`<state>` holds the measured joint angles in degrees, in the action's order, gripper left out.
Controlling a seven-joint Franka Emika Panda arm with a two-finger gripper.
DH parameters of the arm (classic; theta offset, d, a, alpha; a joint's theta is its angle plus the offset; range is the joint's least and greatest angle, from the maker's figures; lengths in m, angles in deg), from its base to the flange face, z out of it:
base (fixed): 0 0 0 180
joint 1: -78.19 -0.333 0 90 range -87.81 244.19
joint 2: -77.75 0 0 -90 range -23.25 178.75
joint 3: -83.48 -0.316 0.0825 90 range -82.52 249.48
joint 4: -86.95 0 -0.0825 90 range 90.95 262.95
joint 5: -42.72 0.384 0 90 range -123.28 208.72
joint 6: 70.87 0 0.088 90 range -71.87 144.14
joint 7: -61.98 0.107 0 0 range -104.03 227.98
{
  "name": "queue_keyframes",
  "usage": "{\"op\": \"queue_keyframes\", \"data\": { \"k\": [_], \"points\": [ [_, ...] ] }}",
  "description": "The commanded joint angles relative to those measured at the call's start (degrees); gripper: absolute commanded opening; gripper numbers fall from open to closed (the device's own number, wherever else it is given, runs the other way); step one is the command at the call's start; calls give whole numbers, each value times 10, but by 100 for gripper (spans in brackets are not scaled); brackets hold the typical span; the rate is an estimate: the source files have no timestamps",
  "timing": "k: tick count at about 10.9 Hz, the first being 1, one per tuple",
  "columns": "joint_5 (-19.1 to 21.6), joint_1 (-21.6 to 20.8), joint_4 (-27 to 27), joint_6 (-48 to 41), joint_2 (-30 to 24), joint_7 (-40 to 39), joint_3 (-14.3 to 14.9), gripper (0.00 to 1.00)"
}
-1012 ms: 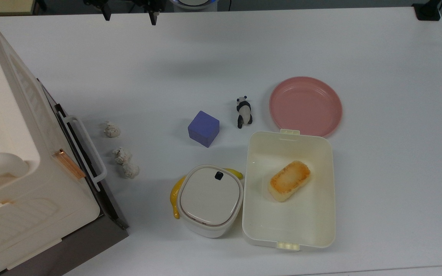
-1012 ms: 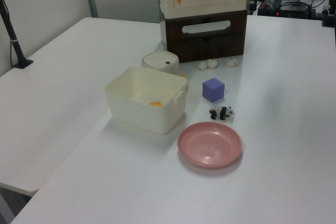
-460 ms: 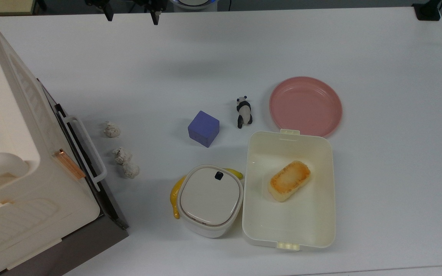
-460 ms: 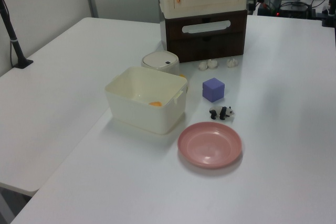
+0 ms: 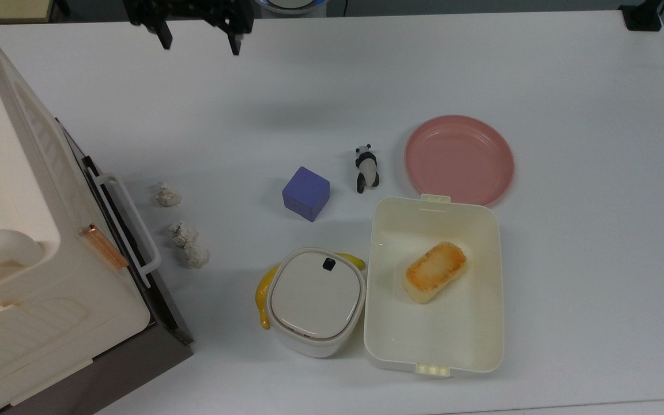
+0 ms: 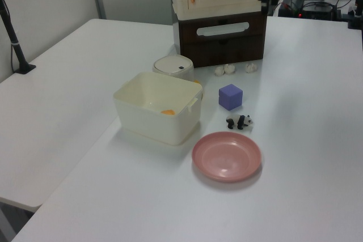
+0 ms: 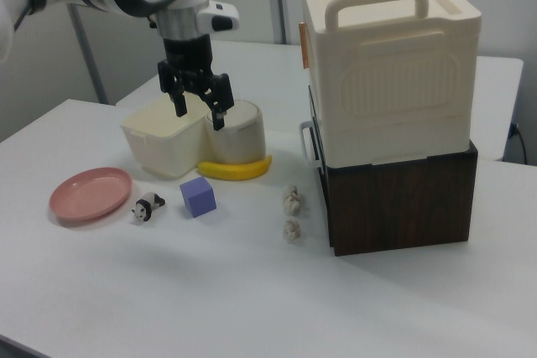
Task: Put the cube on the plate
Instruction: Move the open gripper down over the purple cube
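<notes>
On the white table (image 5: 568,86), the small matte blue-purple cube (image 5: 306,193) stands free, plain on every face, at nine o'clock of the panda figurine (image 5: 366,168) and the round pink plate (image 5: 459,160). The black gripper (image 5: 199,41) hangs at eleven o'clock, fingers spread, holding nothing.

In the top view, the panda figurine (image 5: 366,168) stands between the cube (image 5: 306,193) and the plate (image 5: 459,159).

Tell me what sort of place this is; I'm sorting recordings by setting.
Probably a robotics lab: a robot arm's gripper hangs over a white table laid with toy-like props, such as a cube and panda figurine.
</notes>
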<state>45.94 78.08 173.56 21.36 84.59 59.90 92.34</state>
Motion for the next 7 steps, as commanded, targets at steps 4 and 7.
{"op": "queue_keyframes", "data": {
  "k": [4, 7],
  "points": [
    [29, -52, 9, 107, 99, 68, -2, 100],
    [49, -80, 35, 180, 141, 239, -2, 100]
  ]
}}
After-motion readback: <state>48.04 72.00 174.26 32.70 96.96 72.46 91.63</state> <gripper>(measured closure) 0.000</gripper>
